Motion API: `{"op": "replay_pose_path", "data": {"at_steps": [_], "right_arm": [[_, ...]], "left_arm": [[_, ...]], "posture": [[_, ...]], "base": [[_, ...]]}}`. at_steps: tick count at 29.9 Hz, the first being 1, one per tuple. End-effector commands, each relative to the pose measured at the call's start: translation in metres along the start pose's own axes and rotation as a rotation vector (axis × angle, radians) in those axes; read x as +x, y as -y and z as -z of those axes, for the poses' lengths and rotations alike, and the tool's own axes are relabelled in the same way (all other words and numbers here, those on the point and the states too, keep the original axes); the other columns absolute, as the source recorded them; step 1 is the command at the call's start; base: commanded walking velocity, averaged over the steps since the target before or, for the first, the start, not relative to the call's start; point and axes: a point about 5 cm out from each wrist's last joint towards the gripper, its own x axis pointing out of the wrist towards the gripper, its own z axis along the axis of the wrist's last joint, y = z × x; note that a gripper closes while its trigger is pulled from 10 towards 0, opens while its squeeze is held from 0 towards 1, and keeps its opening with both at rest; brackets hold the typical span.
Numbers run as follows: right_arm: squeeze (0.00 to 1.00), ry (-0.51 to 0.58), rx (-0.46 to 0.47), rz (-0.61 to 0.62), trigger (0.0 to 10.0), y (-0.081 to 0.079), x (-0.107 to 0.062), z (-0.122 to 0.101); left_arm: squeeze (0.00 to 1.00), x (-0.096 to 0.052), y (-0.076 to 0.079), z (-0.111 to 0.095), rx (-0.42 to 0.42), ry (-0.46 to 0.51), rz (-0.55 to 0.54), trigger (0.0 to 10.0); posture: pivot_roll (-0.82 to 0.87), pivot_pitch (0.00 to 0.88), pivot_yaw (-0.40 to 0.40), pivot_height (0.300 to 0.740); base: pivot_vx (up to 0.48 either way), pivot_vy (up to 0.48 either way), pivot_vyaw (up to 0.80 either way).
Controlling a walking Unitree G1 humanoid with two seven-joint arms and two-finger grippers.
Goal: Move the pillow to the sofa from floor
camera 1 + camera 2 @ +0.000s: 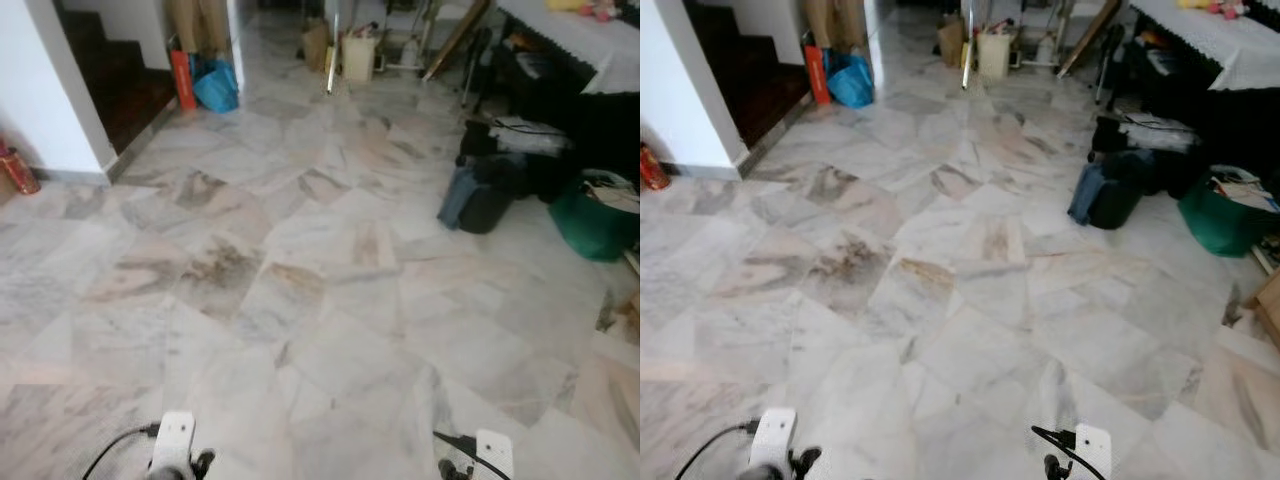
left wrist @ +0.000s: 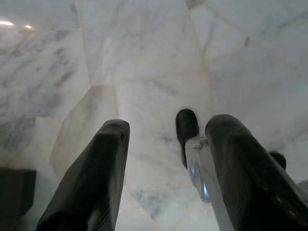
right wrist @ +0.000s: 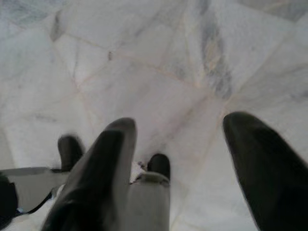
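Room: a marble floor (image 1: 300,300) in grey-veined white slabs, with a dark stairwell (image 1: 120,85) at the far left.
Far clutter: a blue bag (image 1: 217,87) and an orange container (image 1: 183,78) stand by the stairwell corner; a dark bag (image 1: 480,192) and a green tub (image 1: 590,222) lie on the right, below a white-clothed tabletop (image 1: 575,35).
Left gripper (image 2: 163,168): hangs low over bare floor, fingers (image 2: 96,178) spread apart with nothing between them.
Right gripper (image 3: 180,168): likewise pointed down at the floor, fingers (image 3: 264,163) parted and empty.
Why so held: judged as a walking posture, both arms idle at the sides while the robot looks for its target.
Pillow: not to be found on the stretch of floor in sight, so its place relative to the fingers cannot be told.
Sofa: not identifiable either.
Step in hand: probably searching or turning toward the pillow; nothing grasped yet.
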Motion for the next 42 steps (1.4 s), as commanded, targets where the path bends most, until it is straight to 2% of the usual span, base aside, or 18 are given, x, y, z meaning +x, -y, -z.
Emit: {"op": "replay_pose_path", "data": {"at_steps": [1,3,4,8,13,14,18,23,25,32,42], "right_arm": [[0.0,-0.009,0.007,0.003,10.0,-0.001,0.0,0.002],[0.0,-0.009,0.007,0.002,10.0,-0.001,0.0,0.002],[0.0,-0.009,0.006,0.0,10.0,-0.003,0.0,0.002],[0.0,-0.013,0.006,-0.002,10.0,-0.003,-0.001,0.006],[0.0,-0.022,0.009,0.005,10.0,0.008,-0.005,0.016],[0.0,-0.021,0.011,0.009,10.0,0.013,-0.006,0.017],[0.0,-0.017,0.011,0.015,10.0,0.019,-0.007,0.015],[0.0,-0.005,0.007,0.01,10.0,0.015,-0.004,0.006],[0.0,0.006,0.003,-0.004,10.0,0.002,0.0,-0.002],[0.0,0.005,-0.002,-0.019,10.0,-0.01,0.002,-0.003],[0.0,0.009,-0.009,-0.016,10.0,-0.004,0.001,-0.005]], "left_arm": [[0.0,0.0,0.001,0.002,-0.001,-0.02,0.0,10.0],[0.0,0.001,0.004,0.0,-0.001,-0.015,0.003,10.0],[0.0,0.002,0.012,-0.003,0.0,-0.005,0.011,10.0],[0.0,0.004,0.023,-0.008,0.002,0.007,0.022,10.0],[0.0,0.005,0.034,-0.013,0.003,0.018,0.033,10.0],[0.0,0.006,0.041,-0.017,0.002,0.026,0.039,10.0],[0.0,0.005,0.029,-0.012,-0.001,0.015,0.028,10.0],[0.0,0.005,0.027,-0.011,-0.004,0.013,0.024,10.0],[0.0,0.005,0.026,-0.01,-0.003,0.01,0.022,10.0],[0.0,0.005,0.023,-0.012,0.006,0.006,0.021,10.0],[0.0,0.006,0.023,-0.017,0.004,0.013,0.024,10.0]], "posture": [[0.08,0.0,-0.023,0.74],[0.08,0.0,-0.023,0.74],[0.08,0.0,-0.022,0.74],[0.08,0.0,-0.021,0.74],[0.08,0.0,-0.021,0.74],[0.08,0.0,-0.021,0.74],[0.08,0.0,-0.022,0.74],[0.07,0.0,-0.021,0.74],[0.07,0.0,-0.014,0.74],[0.06,0.0,-0.006,0.74],[0.05,0.0,-0.011,0.74]], "base": [[-0.3,0.0,0.0],[-0.304,0.0,0.0],[-0.307,0.0,0.0],[-0.307,0.0,0.0],[-0.309,0.0,0.0],[-0.311,0.0,0.0],[-0.312,0.0,0.0],[-0.316,0.0,0.0],[-0.321,0.0,0.0],[-0.327,0.0,0.0],[-0.333,0.0,0.0]]}}
